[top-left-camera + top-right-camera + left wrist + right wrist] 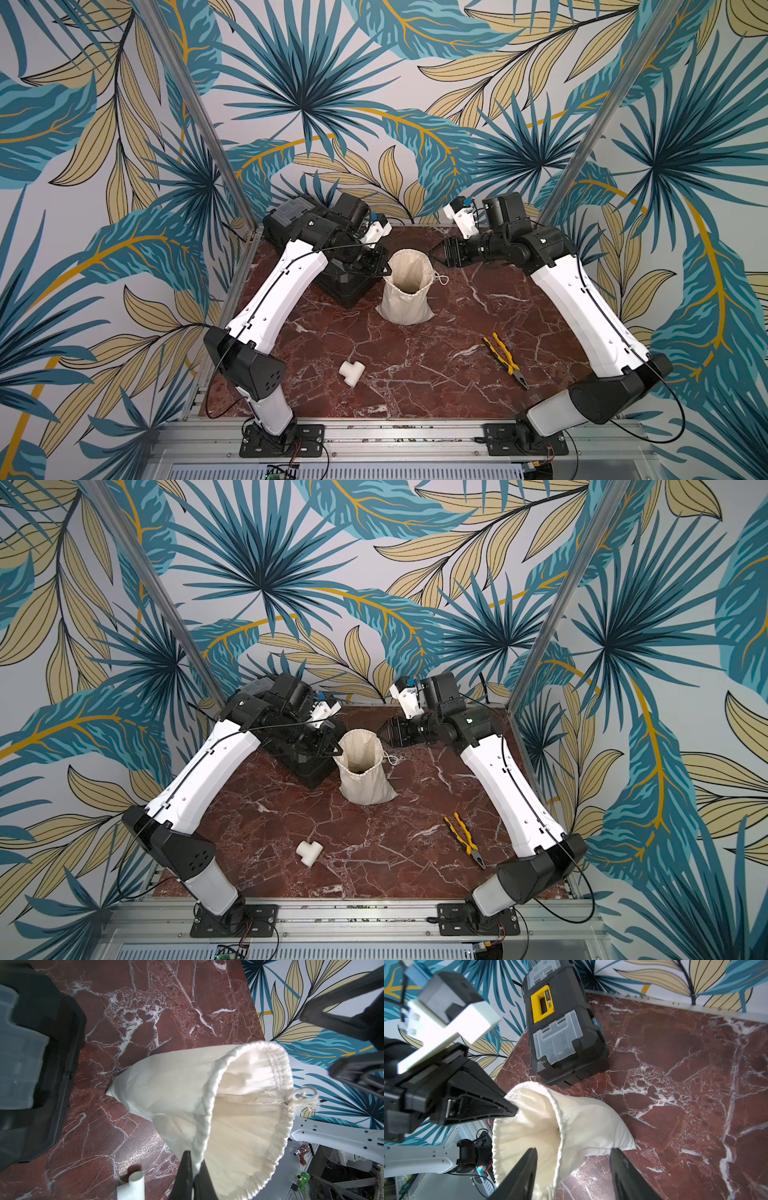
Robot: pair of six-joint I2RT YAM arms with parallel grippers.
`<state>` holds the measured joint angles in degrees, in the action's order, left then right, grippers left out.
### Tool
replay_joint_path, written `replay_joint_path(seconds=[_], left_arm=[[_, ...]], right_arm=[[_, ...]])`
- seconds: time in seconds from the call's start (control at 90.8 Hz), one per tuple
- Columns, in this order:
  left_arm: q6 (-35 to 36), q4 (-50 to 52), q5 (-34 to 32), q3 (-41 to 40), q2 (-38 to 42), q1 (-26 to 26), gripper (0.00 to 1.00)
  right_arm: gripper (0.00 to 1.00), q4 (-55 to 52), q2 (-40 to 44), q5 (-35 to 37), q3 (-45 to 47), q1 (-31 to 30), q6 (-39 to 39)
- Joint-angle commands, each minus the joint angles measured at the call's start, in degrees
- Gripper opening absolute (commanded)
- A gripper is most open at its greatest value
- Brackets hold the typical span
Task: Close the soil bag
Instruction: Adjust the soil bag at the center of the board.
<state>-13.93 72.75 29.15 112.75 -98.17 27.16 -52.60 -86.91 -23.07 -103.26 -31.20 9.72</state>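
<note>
Closest to the robot's bases on the red marble tabletop [395, 399] there's a white T-shaped pipe fitting [351, 372] toward the left arm's side and yellow-handled pliers [505, 359] toward the right arm's side. Both are lying loose, well apart from everything else.

Further back, about mid-tabletop, the soil bag [405, 299] stands upright with its mouth wide open, so it's not closed yet. Its cord [442, 279] hangs in a little knotted loop off the rim on the right arm's side.

The left gripper [387, 270] is pressed together on the gathered rim on its own side. The left wrist view shows the cloth pinched right between the two fingers [185, 1172]. The right gripper [435, 258] is spread, sitting just beside the opposite rim near the cord. It isn't holding anything, and I can't tell if a fingertip brushes the cloth.

Behind the bag, partly under the left arm, is the black toolbox [566, 1057] with a yellow handle. It's close to the bag but apart from it, back by the leafy wall [374, 104].
</note>
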Motion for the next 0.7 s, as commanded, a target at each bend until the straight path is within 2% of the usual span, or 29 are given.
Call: replay_joint_path(seconds=[0.0, 0.099, 0.165, 0.286, 0.43, 0.694], left_arm=[[0.1, -1.9, 1.1, 0.9, -0.4, -0.4, 0.00], [0.2, -1.9, 1.1, 0.8, -0.4, -0.4, 0.00], [0.2, -2.1, 1.3, 0.7, -0.2, -0.4, 0.00], [0.3, -1.9, 1.2, 0.5, 0.2, -0.4, 0.00], [0.6, -1.4, 1.4, 0.4, 0.7, -0.4, 0.00], [0.1, -2.2, 1.8, -1.5, 2.0, -0.3, 0.00]], right_arm=[[0.62, 2.5, 5.2, -3.6, 3.5, 1.7, 1.1], [0.62, 2.1, 7.5, -9.1, 7.5, 2.0, 1.2], [0.62, 0.2, 7.9, -10.1, 8.9, 2.0, 1.0], [0.58, -1.7, 8.4, -7.1, 8.5, 1.0, 0.9], [0.50, -3.9, 6.4, -4.0, 5.3, -0.6, 2.4], [0.50, -9.6, 2.4, 2.2, 0.0, -5.2, 2.6]])
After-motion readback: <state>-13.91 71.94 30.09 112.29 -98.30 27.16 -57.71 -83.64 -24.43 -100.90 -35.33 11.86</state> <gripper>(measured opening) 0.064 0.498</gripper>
